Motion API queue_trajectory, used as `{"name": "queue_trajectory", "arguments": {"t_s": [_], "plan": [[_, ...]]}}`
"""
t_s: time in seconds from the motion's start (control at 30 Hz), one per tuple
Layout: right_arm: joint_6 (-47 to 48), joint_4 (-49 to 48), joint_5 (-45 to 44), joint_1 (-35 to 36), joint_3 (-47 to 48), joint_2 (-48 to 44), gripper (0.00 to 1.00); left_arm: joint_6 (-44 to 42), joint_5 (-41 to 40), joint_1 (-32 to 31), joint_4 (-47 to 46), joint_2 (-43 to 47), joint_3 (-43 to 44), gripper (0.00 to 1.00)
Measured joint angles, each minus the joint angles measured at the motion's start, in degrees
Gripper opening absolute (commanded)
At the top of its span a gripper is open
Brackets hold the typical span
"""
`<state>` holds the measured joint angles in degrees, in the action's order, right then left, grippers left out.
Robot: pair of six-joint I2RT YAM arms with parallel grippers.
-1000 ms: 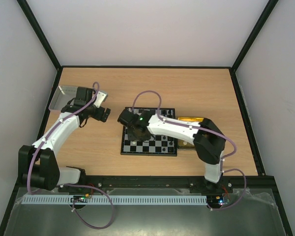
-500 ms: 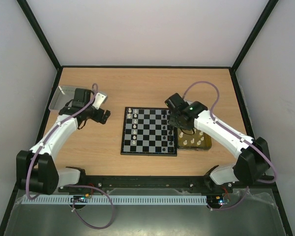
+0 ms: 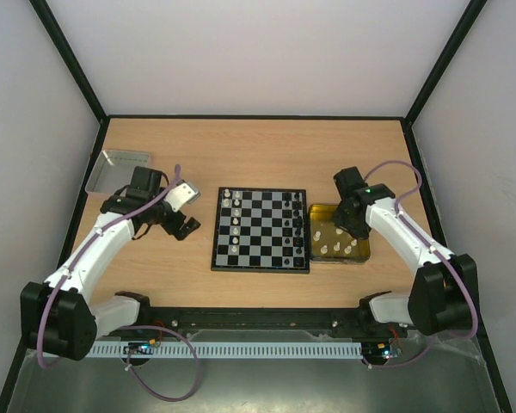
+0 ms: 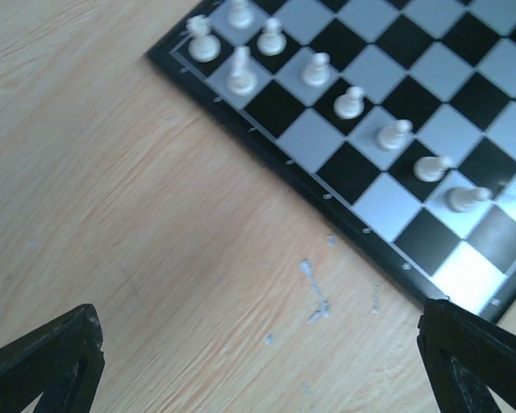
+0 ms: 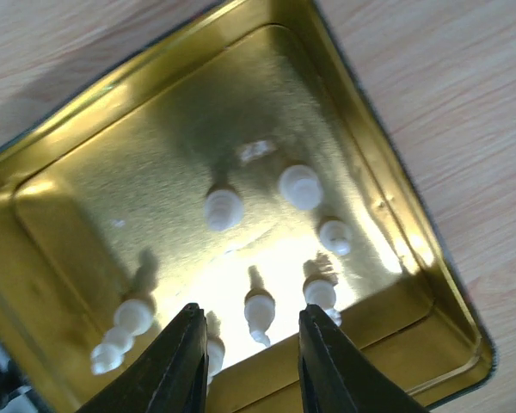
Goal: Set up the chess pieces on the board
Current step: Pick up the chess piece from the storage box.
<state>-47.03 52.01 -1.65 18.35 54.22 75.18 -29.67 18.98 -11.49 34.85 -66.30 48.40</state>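
Hovering my right hand [image 5: 252, 310] over yellow tray [image 5: 95, 95], just right of board [image 3: 260, 268]. Fingers standing part-spread, gripping nothing. One white piece [image 5: 260, 320] sitting straight below gap, seemingly upright, long axis pointing up at me; am judging straight drop suits it. Counting about eight white pieces in tray, some bunched, so count unsure. My left hand [image 4: 256, 310] hanging wide-spread, empty, over tabletop [image 4: 112, 215] beside board's left edge, well apart from tray. Seeing nine white pieces there on board; black pieces [image 3: 297, 225] lining right edge.
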Motion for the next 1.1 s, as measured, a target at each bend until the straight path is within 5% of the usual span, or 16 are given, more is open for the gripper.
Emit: {"name": "queue_trajectory", "arguments": {"t_s": [0.33, 0.47, 0.73, 0.93, 1.1], "plan": [[3.15, -1.66, 4.48, -9.49, -5.57, -0.50, 0.24, -5.27, 8.28, -3.67, 3.74, 1.16, -0.02, 0.94], [3.87, -2.67, 6.03, -10.99, -7.37, -0.48, 0.22, -6.40, 11.34, -4.66, 4.33, 1.18, 0.37, 0.77], [4.44, -4.17, 7.04, -12.07, -8.76, -0.11, 0.21, -7.08, 14.45, -8.90, 3.58, -0.52, 3.06, 0.68], [4.55, -5.81, 7.13, -12.83, -9.99, 0.26, 0.20, -5.84, 17.09, -10.34, -0.13, -0.81, 3.08, 0.38], [4.76, -6.60, 7.13, -13.40, -10.97, 0.72, 0.19, -4.83, 18.16, -11.47, -3.06, -0.81, 3.08, 0.30]]}}
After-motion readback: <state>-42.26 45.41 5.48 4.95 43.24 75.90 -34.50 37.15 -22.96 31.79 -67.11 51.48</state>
